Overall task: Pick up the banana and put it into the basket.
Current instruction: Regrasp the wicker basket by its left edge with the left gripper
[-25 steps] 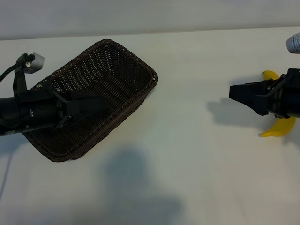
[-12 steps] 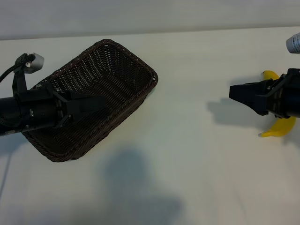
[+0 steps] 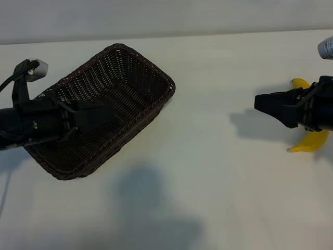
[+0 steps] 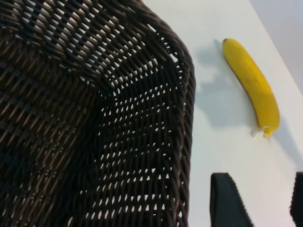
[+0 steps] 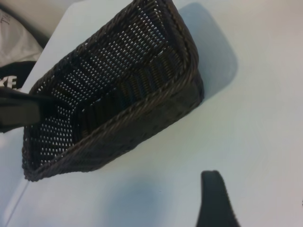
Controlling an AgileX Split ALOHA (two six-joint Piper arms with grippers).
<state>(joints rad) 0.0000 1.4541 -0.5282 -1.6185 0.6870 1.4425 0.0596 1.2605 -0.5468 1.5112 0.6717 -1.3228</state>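
The dark brown wicker basket (image 3: pixel 117 99) lies at an angle on the left of the white table and is empty (image 4: pixel 94 118) (image 5: pixel 118 94). My left gripper (image 3: pixel 106 114) hovers open over its near side, nothing between its fingers (image 4: pixel 227 203). The yellow banana (image 3: pixel 310 141) lies on the table at the far right, mostly hidden under my right arm in the exterior view. In the left wrist view the whole banana (image 4: pixel 251 80) shows beyond the basket's rim. My right gripper (image 3: pixel 263 104) hangs open above the table left of the banana, pointing toward the basket, one finger (image 5: pixel 215 198) in sight.
The white cylinder at the far right edge is the camera mounted on my right arm. Bare white table (image 3: pixel 208 156) stretches between the basket and the right gripper. A dark cloth with white letters (image 5: pixel 12 80) lies beyond the table's edge.
The left gripper has drawn back very slightly over the basket. The right arm, the banana and the basket have not moved.
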